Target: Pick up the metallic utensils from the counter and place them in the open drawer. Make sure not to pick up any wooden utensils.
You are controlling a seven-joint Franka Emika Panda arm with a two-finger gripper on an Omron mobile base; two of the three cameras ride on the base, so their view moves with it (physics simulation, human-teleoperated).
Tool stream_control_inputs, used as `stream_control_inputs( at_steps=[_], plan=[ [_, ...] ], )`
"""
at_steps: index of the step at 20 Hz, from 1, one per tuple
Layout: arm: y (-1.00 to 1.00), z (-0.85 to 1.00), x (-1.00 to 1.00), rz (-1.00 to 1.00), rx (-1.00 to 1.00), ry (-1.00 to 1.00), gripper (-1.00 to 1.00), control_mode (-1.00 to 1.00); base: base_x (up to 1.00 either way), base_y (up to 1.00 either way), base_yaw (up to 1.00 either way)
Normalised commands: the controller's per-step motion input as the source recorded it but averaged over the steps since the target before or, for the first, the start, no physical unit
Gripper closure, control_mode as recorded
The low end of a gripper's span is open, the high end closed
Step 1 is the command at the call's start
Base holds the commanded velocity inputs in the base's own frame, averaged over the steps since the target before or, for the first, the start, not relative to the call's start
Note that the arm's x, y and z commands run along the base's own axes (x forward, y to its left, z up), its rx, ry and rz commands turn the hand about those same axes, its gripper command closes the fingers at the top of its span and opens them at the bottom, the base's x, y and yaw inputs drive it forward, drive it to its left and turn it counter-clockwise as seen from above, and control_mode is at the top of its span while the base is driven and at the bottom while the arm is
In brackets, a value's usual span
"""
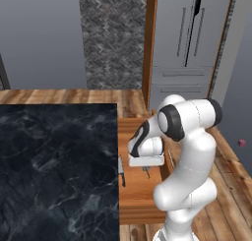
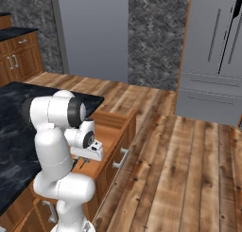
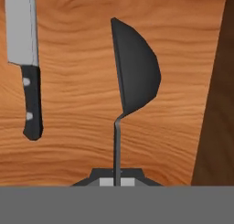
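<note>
Spoon [image 3: 132,67] is seen directly ahead of the gripper [image 3: 117,182], its slim handle pinched between the pressed-together fingertips and its dark bowl extended over the wooden floor of the open drawer [image 3: 91,127]. Beside the spoon, apart from it, the knife [image 3: 25,63] is laid flat on the drawer floor, its blade cut off by the picture's edge. In the left base view the drawer [image 1: 135,205] is placed against the end of the black marble bench [image 1: 54,166], and the gripper is plainly visible to the left of the arm's upper links.
</note>
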Motion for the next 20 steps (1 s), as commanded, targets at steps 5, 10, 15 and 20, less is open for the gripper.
stream_control_inputs(
  at_steps=[5, 10, 15, 20],
  plan=[
    [0.22, -0.36, 0.04, 0.00, 0.00, 0.00, 1.00, -1.00, 0.00, 0.00, 0.00],
    [0.03, -0.24, 0.01, 0.00, 0.00, 0.00, 1.00, -1.00, 0.00, 0.00, 0.00],
    [0.00, 0.00, 0.00, 0.00, 0.00, 0.00, -1.00, -1.00, 0.00, 0.00, 0.00],
    [0.00, 0.02, 0.00, 0.02, 0.00, 0.11, -1.00, -1.00, 0.00, 0.00, 0.00]
  ],
)
